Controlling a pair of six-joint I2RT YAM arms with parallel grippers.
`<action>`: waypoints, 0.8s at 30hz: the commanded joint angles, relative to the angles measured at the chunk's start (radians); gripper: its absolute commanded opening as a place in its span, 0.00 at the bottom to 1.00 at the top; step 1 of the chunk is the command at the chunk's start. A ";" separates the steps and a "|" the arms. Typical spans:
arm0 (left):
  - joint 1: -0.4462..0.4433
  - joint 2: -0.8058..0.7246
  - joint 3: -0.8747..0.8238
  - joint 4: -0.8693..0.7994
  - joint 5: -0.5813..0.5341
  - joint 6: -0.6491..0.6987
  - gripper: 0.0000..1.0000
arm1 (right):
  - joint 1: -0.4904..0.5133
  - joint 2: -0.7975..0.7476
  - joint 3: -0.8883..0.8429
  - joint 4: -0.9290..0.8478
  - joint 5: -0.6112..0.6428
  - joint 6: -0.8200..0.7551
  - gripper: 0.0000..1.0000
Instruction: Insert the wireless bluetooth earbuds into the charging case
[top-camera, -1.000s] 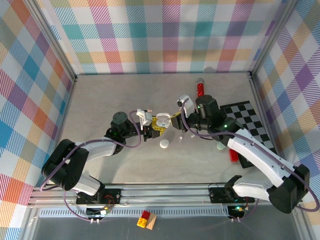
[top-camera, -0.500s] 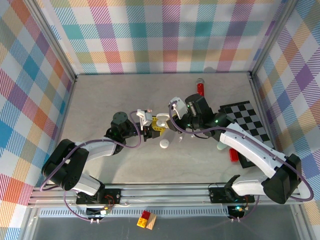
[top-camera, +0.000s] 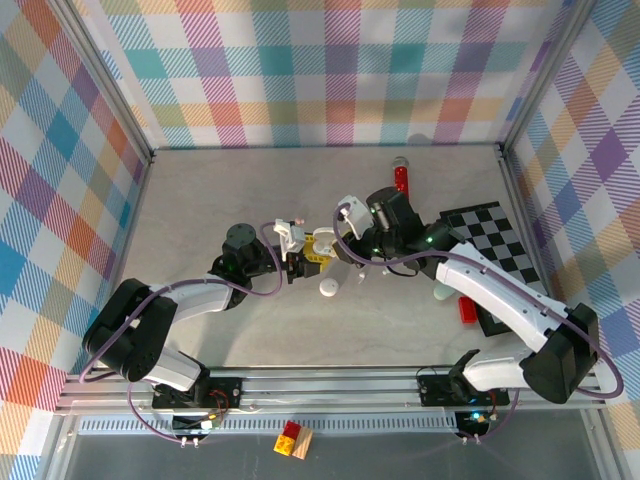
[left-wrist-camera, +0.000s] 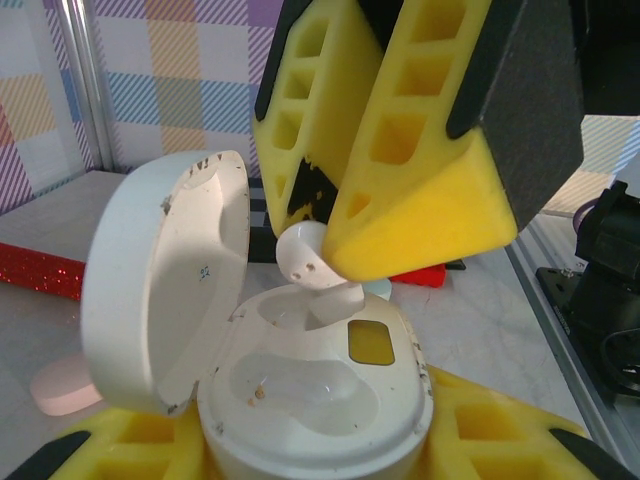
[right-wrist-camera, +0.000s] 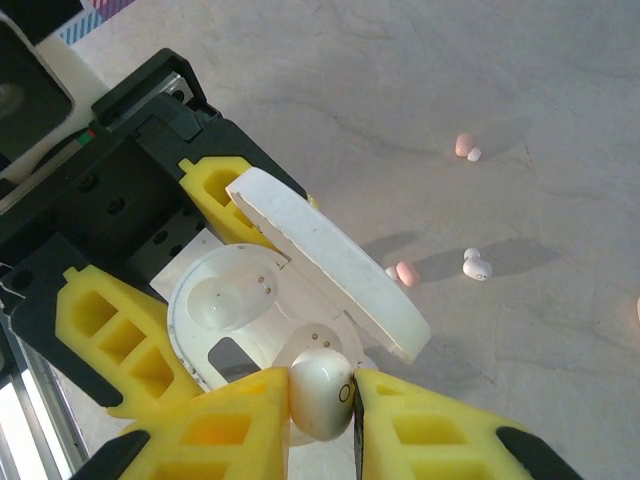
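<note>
Above the middle of the table (top-camera: 200, 200), my left tool (left-wrist-camera: 310, 450) clamps the charging case (left-wrist-camera: 320, 400) by its base, with the lid (left-wrist-camera: 165, 285) swung up and back. My right tool (right-wrist-camera: 320, 392) pinches one earbud (left-wrist-camera: 303, 252) just over the far socket. Its lower end is at the rim there, though whether it touches I cannot tell. To seat it well, I judge I should hold the case steady, line the stem up with the well, press straight down, and spread the fingers only once it sits flush. The near socket is empty. The other earbuds (right-wrist-camera: 477, 266) lie loose on the table, apart from the case.
</note>
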 joint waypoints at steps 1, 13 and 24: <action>-0.010 -0.031 0.016 0.016 0.022 0.015 0.34 | 0.008 0.015 0.037 -0.017 -0.020 -0.022 0.22; -0.008 -0.026 0.009 0.031 0.012 0.016 0.34 | 0.005 -0.055 -0.003 0.058 -0.023 0.023 0.41; 0.056 0.029 -0.061 0.296 0.024 -0.138 0.34 | -0.183 -0.358 -0.374 0.434 -0.038 0.249 0.62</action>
